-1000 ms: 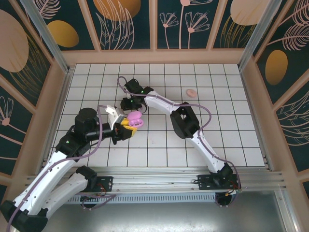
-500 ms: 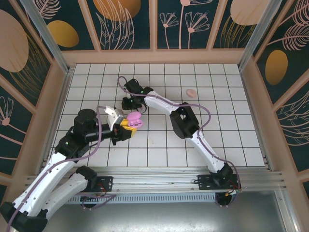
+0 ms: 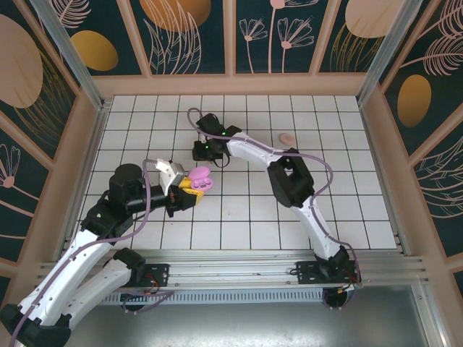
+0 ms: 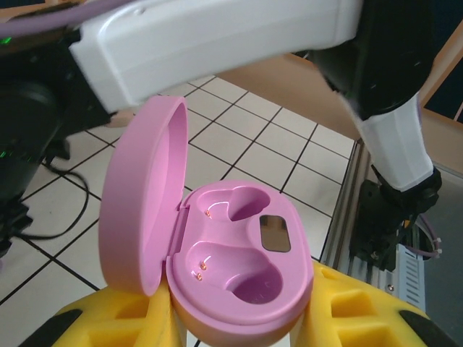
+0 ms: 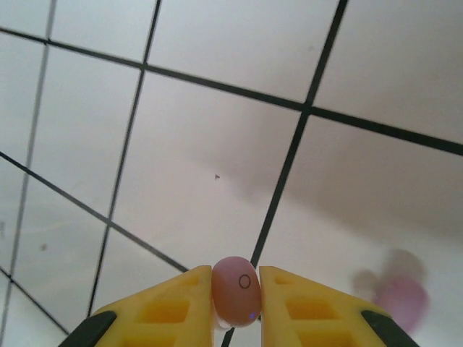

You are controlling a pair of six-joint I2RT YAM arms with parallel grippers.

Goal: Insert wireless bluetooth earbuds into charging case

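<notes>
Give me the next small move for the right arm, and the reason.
Probably carry the right gripper toward the open case. Its jaws are shut on a pink earbud, and the case, clamped by the left gripper with its lid up, shows both sockets empty. Bringing the earbud above a socket seems the sensible next step.

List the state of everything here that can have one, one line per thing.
charging case: lid open, both wells empty.
left gripper: shut on the charging case.
earbud: pinched, not yet in the case.
right gripper: shut on the earbud.
pink oval lump: lying loose on the tiles.
</notes>
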